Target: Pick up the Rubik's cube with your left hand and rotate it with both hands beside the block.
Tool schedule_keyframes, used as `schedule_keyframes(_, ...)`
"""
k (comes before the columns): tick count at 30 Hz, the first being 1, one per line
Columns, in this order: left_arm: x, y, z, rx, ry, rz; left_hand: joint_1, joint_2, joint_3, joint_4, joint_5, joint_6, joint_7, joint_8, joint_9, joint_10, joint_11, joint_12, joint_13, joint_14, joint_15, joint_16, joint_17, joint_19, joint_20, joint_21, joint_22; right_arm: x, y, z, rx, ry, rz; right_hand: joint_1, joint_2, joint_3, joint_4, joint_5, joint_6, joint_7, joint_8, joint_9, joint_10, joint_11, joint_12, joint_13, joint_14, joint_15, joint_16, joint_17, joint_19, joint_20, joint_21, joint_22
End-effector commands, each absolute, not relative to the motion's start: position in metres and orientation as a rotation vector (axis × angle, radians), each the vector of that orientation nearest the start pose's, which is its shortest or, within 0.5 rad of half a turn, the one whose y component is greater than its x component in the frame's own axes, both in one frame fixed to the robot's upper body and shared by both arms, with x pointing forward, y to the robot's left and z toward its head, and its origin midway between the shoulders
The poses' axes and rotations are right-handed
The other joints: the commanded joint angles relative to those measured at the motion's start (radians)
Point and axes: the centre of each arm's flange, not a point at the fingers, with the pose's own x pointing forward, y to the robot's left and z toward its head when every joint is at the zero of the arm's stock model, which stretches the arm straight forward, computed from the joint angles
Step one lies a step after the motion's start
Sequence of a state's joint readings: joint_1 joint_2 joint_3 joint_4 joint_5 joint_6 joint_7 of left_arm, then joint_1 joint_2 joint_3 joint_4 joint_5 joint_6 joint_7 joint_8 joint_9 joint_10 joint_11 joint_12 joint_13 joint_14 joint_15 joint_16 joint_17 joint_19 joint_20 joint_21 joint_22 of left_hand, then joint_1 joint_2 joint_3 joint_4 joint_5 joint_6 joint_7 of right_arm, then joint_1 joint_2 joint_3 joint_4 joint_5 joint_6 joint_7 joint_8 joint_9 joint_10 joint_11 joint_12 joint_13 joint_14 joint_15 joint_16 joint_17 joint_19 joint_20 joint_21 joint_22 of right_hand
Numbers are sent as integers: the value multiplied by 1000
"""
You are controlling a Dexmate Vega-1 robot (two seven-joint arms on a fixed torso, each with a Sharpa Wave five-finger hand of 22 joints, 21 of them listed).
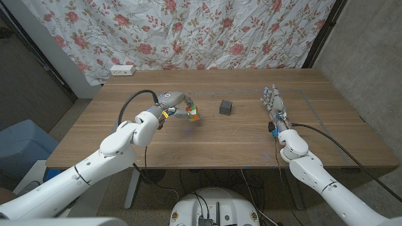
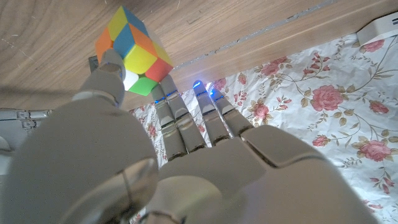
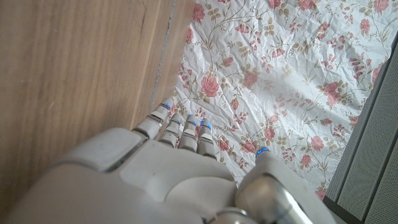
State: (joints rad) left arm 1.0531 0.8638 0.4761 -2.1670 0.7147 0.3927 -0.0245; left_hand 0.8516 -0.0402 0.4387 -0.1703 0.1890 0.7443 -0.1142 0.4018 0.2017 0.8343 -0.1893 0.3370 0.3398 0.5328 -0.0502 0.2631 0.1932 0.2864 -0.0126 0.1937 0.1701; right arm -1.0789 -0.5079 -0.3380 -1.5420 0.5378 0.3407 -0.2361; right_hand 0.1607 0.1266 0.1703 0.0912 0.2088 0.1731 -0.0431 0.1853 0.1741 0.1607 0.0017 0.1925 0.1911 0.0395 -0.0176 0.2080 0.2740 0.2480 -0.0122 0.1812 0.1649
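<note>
Multicoloured Rubik's cube (image 1: 195, 113) held off the wooden table (image 1: 207, 141) in the left hand (image 1: 173, 104), left of centre, toward the far half. Left arm comes in from the near-left corner, forearm angled toward the middle, hand turned inward with fingers curled round the cube. Left wrist view: Rubik's cube (image 2: 133, 51) gripped at the fingertips, thumb on one side, other fingers behind it; faces show orange, yellow, blue, green, white.

Dark block (image 1: 226, 107) sits on the table just right of the cube, apart from it, not touching.

Right hand (image 1: 274, 104) on the right side of the table, well apart from the block, fingers straight and pointing to the far edge, holding nothing. Right forearm runs back to the near-right corner. Right wrist view: fingers (image 3: 186, 127) extended side by side, thumb set apart.

Floral cloth (image 1: 188, 31) hangs behind the table; white power strip (image 1: 122, 69) at the far-left corner.
</note>
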Motion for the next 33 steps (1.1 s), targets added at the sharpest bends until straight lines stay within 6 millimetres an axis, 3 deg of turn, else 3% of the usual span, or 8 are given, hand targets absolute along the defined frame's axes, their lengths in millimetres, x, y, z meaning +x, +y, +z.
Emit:
schedule_keyframes(1, 514, 200, -3, 1291, -669, 105, 18, 27, -4, 2, 6, 37, 28, 15, 6, 43, -33, 5, 14, 10, -146, 5, 2, 9, 3, 5, 2, 596, -270, -74, 66, -638, 67, -4, -3, 8, -3, 5, 9, -4, 3, 3, 6, 4, 3, -1, 1, 8, 3, -1, -3, 5, 6, 2)
schedule_keyframes(18, 525, 202, -10, 1074, -655, 111, 20, 30, -11, 1, 7, 47, 37, 14, 6, 61, -33, 8, 19, 20, -147, 9, 2, 6, 4, 3, 3, 599, -268, -69, 58, -651, 68, -8, -4, 12, -5, 5, 10, -6, 3, 3, 5, 2, 2, -1, -1, 6, 4, -3, -2, 6, 6, 2)
schedule_keyframes(33, 531, 210, -21, 783, -623, 85, 17, 31, -17, 2, 7, 54, 40, 13, 6, 71, -33, 9, 22, 24, -145, 11, 2, 3, 6, 1, 3, 599, -266, -69, 55, -653, 76, -11, -3, 16, -6, 5, 10, -7, 3, 3, 5, 3, 3, -1, 0, 7, 6, -3, -3, 8, 6, 2)
